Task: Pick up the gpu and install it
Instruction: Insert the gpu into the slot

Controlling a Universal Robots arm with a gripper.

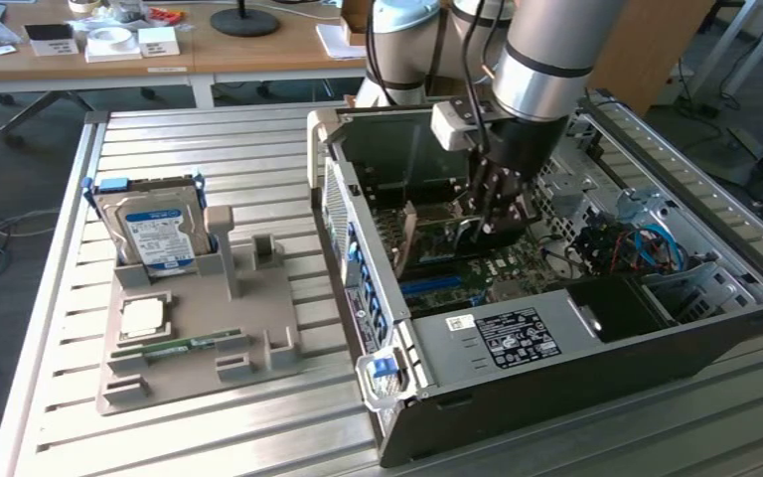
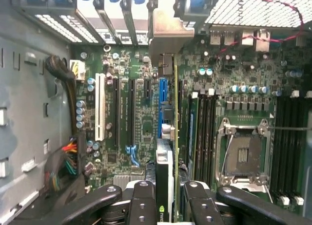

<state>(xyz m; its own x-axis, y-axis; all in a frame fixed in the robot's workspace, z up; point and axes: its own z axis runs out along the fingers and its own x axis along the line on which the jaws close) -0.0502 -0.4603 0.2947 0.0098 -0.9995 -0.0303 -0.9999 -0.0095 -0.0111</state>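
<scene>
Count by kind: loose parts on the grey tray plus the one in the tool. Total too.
Hard drive: 1
Processor: 1
Memory stick: 1
Graphics card: 1
Total: 4

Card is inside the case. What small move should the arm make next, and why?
Probably ease the gpu straight down toward the blue slot. The gripper holds it edge-on above the motherboard, roughly in line with that slot, and it does not look seated.

Nvidia logo (image 2: 161, 216) on the gpu (image 2: 165, 176)
</scene>
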